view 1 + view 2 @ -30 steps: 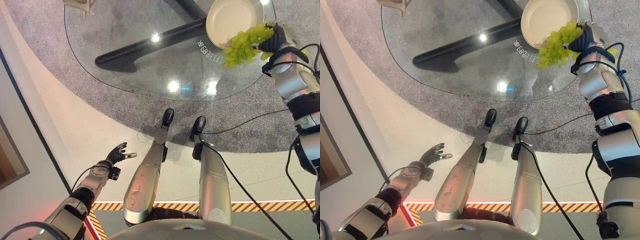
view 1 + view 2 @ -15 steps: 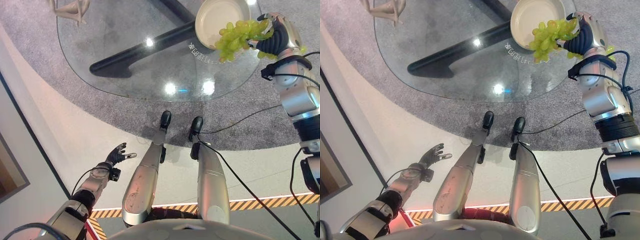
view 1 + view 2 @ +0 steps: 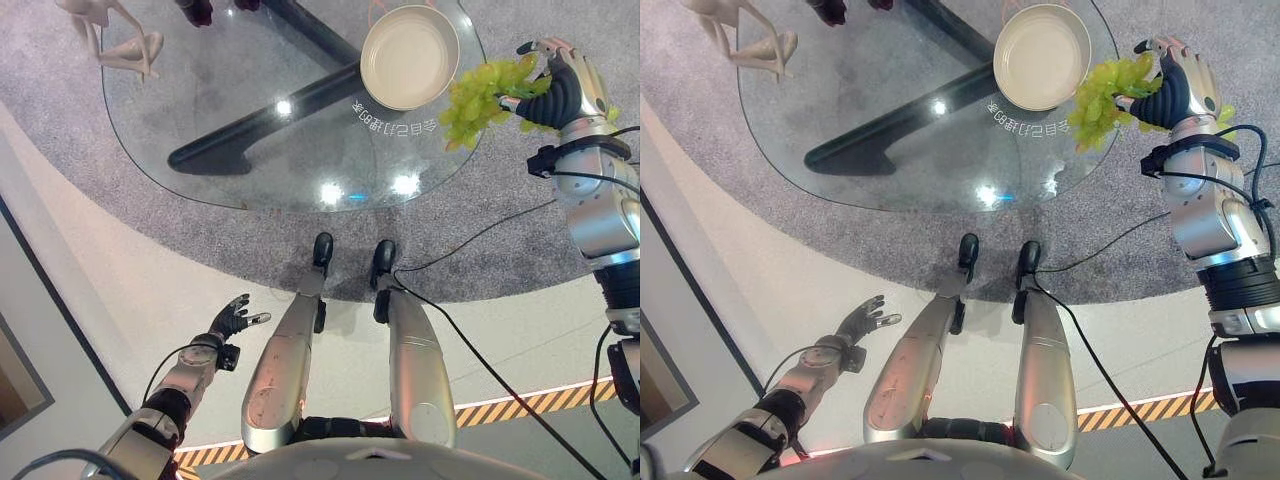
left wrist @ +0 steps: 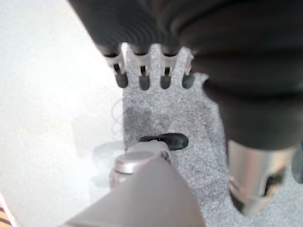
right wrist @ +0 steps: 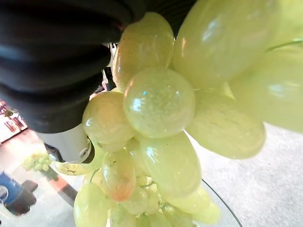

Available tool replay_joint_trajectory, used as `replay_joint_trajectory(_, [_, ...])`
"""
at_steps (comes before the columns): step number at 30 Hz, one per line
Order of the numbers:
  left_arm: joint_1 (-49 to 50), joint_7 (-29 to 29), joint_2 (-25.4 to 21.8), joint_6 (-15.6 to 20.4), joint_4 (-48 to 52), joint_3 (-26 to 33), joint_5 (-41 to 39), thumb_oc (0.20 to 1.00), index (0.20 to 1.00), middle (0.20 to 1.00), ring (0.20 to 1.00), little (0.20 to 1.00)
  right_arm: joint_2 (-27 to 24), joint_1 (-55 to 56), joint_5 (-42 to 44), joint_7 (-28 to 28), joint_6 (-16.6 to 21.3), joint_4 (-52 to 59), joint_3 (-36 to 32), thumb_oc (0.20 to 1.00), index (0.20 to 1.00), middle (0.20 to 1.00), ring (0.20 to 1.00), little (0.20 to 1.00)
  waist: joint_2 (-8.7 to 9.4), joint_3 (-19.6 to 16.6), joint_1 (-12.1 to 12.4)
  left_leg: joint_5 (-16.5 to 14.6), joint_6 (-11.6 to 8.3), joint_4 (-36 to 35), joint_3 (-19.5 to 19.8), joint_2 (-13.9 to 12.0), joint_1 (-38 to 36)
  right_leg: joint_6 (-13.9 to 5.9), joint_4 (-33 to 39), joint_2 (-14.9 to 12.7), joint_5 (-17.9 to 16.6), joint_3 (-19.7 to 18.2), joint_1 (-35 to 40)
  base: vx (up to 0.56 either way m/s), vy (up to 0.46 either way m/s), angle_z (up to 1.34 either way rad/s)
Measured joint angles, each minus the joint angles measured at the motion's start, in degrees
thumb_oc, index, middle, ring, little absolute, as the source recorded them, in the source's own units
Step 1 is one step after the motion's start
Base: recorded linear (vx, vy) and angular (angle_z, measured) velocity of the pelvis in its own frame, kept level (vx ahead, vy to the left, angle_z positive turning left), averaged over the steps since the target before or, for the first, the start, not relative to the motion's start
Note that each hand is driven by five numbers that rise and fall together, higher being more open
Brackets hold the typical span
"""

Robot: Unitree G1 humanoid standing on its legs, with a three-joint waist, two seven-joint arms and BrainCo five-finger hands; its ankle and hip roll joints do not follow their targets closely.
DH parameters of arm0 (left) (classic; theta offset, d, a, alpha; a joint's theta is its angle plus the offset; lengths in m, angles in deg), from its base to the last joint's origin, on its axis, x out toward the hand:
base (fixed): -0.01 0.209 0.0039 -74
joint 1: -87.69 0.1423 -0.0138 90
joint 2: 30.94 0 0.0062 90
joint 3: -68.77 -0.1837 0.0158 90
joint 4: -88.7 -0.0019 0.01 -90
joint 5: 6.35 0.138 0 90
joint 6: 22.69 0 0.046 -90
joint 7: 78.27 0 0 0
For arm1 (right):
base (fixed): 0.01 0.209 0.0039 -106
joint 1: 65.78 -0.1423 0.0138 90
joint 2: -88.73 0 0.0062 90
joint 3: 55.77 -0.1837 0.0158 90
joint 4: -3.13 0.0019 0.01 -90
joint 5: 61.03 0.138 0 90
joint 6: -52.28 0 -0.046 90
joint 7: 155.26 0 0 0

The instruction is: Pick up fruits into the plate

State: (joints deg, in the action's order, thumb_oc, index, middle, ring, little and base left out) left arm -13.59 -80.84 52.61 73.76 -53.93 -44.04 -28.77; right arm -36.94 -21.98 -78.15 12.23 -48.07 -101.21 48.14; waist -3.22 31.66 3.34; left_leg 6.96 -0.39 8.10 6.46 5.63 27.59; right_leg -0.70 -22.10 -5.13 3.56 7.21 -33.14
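Near left, the left hand hangs low over the floor, fingers relaxed, idle. Farther right, the right hand clasps the grape bunch just right of the plate on the glass worktop. It should carry leftward over the rim before letting go.

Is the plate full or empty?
Empty. The plate on the glass table shows only its bare cream inside; the grapes hang beside it, held in the right hand.
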Motion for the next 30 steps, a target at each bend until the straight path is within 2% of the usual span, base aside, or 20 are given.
replay_joint_trajectory(3, [-0.1, -0.1, 0.0, -0.1, -0.4, -0.2, 0.0, 1.0, 1.0, 1.0, 1.0, 1.0, 0.0, -8.3, 1.1, -1.0, 0.0, -6.8, 5.3, 0.2, 0.2, 0.2, 0.2, 0.2, -0.02, 0.0, 1.2, 0.0, -0.03, 0.3, 0.2, 0.0, -0.5, 0.05, 0.0, 0.0, 0.0, 0.2, 0.5, 0.0, 0.007, 0.01])
replay_joint_trajectory(13, [0.0, -0.5, -0.1, -0.1, -0.7, -2.3, -0.1, 1.0, 1.0, 1.0, 1.0, 1.0, 0.1, -16.2, 2.7, -2.4, 0.2, -13.4, 10.4, 0.2, 0.2, 0.2, 0.2, 0.2, -0.08, 0.0, 5.5, 0.1, -0.18, 0.4, 1.3, 0.7, -0.7, -0.09, -0.9, -1.0, 0.2, 1.6, 1.0, 0.0, 0.028, 0.07])
replay_joint_trajectory(22, [0.0, -1.2, -0.1, -0.1, -1.0, -2.5, -0.1, 1.0, 1.0, 1.0, 1.0, 1.0, 1.0, -22.1, 3.7, -2.5, 0.5, -20.7, 16.4, 0.2, 0.2, 0.2, 0.2, 0.2, -0.46, 0.1, 6.6, 0.6, -0.77, 0.6, 2.4, 1.5, 1.5, -0.1, -2.7, -2.1, 0.7, 2.8, -1.5, 0.0, 0.016, 0.08])
replay_joint_trajectory(29, [0.0, -1.3, -0.1, -0.2, -0.6, -2.8, -0.2, 1.0, 1.0, 1.0, 1.0, 1.0, 1.4, -23.7, 4.8, -2.4, 0.0, -24.9, 17.6, 0.2, 0.2, 0.2, 0.2, 0.2, -0.83, 0.3, 8.1, 1.0, -1.08, 0.7, 2.8, 1.8, 3.2, 0.04, -4.2, -2.5, 1.3, 2.9, -3.7, -0.01, 0.011, 0.03])
replay_joint_trajectory(30, [0.0, -1.3, -0.1, -0.3, -0.2, -3.1, -0.2, 1.0, 1.0, 1.0, 1.0, 1.0, 1.5, -24.2, 4.8, -2.4, -0.3, -26.1, 18.2, 0.432, 0.432, 0.432, 0.432, 0.432, -1.04, 0.3, 8.3, 1.1, -1.17, 0.7, 2.9, 1.8, 3.4, 0.1, -4.4, -2.6, 1.4, 2.9, -4.0, -0.03, 0.02, 0.06])
